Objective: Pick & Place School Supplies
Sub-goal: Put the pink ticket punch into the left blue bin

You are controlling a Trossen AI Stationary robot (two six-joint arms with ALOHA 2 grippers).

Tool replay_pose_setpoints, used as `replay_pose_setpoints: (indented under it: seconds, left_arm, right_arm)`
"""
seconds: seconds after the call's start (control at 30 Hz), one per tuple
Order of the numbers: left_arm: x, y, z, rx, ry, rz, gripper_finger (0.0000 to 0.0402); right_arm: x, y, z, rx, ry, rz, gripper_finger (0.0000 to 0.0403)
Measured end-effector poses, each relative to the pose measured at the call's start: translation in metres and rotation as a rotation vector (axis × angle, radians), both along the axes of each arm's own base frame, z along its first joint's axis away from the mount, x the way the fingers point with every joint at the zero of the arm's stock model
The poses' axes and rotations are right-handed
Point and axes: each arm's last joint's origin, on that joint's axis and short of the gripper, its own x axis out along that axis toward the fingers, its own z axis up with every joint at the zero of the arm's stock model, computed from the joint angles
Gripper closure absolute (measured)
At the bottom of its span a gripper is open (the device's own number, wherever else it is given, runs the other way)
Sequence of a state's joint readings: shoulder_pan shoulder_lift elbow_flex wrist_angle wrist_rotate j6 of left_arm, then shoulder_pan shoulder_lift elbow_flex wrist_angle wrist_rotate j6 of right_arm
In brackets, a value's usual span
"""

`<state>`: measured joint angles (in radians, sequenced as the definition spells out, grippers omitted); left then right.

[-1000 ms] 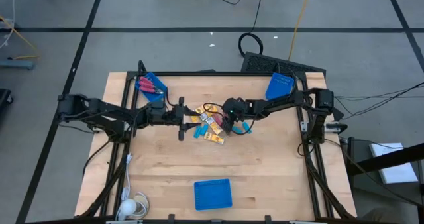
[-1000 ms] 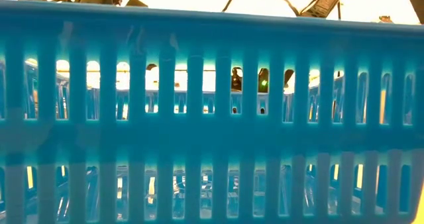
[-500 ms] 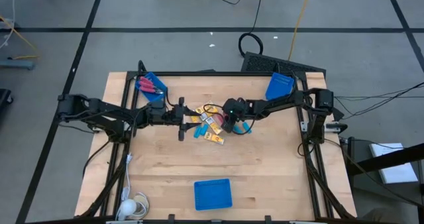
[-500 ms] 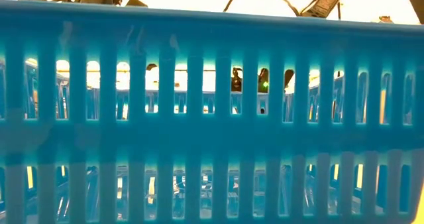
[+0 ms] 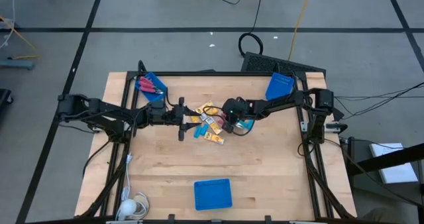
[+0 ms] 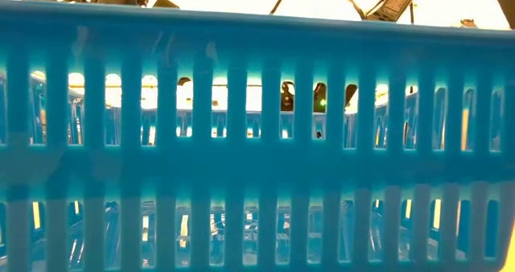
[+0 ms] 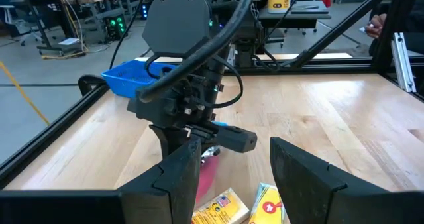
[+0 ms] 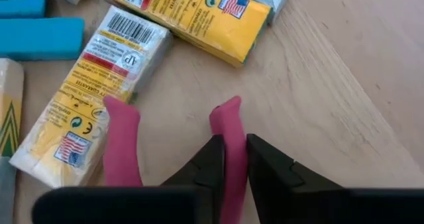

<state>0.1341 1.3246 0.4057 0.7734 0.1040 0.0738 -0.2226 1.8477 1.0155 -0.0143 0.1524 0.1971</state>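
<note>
Right gripper has closed since the earlier frames; its fingers are now pinched on one pink handle of the pliers, the other pink handle free beside it on the wood. Arm position barely changed, still mid-table over the pile. Left gripper unchanged, about half open, holding nothing, parked at the left edge of the pile with its fingers high over the yellow packs.

Supplies sit in a loose pile at table centre: yellow-orange packs, light-blue oblong pieces next to them, pliers at the right side of the pile under the right gripper.

Surface is a light wooden table with a black frame. Blue bin at the far left holds red items, blue bin at the far right, third blue bin at the near edge; it blocks the low view almost wholly with its slotted wall. Grey floor with cables around the table. Left wrist view shows workshop benches and equipment beyond the right arm.
</note>
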Motion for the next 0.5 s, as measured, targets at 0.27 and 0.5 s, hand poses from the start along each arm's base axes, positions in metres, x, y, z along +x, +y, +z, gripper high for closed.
replay_pose_setpoints:
  seconds: [0.27, 0.5]
  left_arm:
    - [0.0, 0.0, -0.001, -0.001, 0.01, 0.002, 0.0215]
    - [0.0, 0.0, -0.001, -0.004, 0.013, 0.002, 0.0215]
  right_arm:
    - [0.002, 0.0, 0.014, -0.047, -0.068, 0.029, 0.0369]
    - [0.002, 0.0, 0.03, -0.091, -0.13, 0.052, 0.0374]
